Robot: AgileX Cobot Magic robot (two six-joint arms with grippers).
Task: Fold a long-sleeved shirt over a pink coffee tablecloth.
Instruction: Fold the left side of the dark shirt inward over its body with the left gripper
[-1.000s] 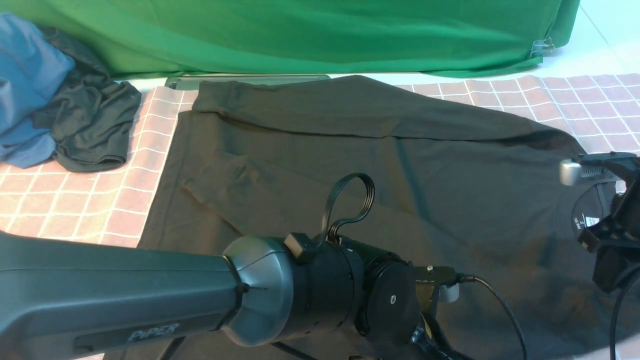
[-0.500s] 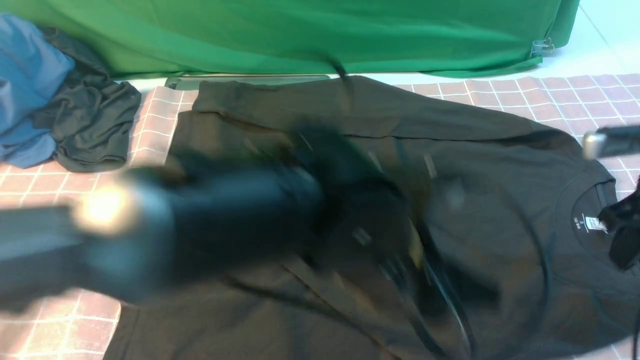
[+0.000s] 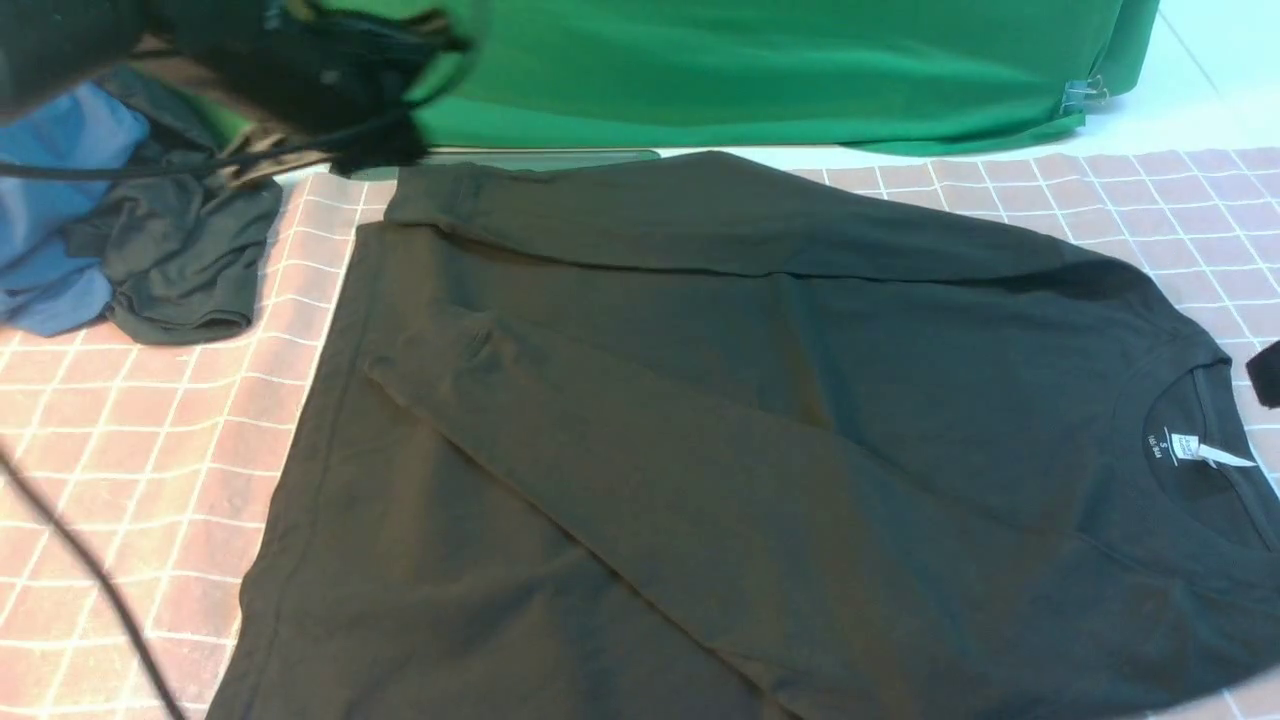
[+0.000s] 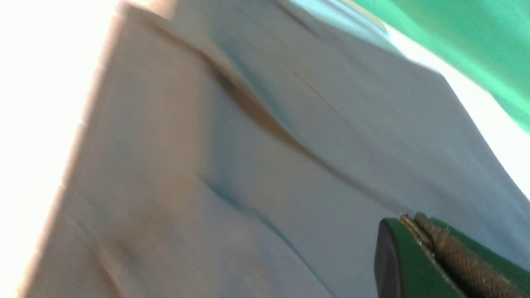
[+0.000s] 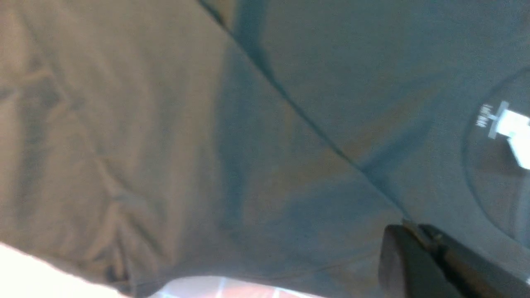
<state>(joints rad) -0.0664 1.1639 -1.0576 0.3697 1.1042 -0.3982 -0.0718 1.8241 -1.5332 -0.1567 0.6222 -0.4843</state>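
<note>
The black long-sleeved shirt (image 3: 700, 420) lies flat on the pink coffee tablecloth (image 3: 130, 420), neck to the right, white neck label (image 3: 1190, 447) showing. Both sleeves are laid across its body. The mountain print does not show. My left arm (image 3: 300, 50) is a blurred dark mass high at the far left, off the shirt. In the left wrist view my left gripper (image 4: 408, 219) is shut and holds nothing, above shirt fabric (image 4: 248, 165). Only a sliver of my right arm (image 3: 1265, 372) shows at the right edge. My right gripper (image 5: 410, 227) is shut and empty above the shirt (image 5: 248, 124), near the label (image 5: 511, 124).
A blue garment (image 3: 50, 150) and a smaller dark grey-green garment (image 3: 180, 260) are heaped at the far left. The plain green cloth (image 3: 750, 70) hangs along the back. A black cable (image 3: 80, 570) crosses the near left of the tablecloth.
My left arm has swung from low over the shirt's near side up to the far left. My right arm has risen at the right edge. The shirt has not moved.
</note>
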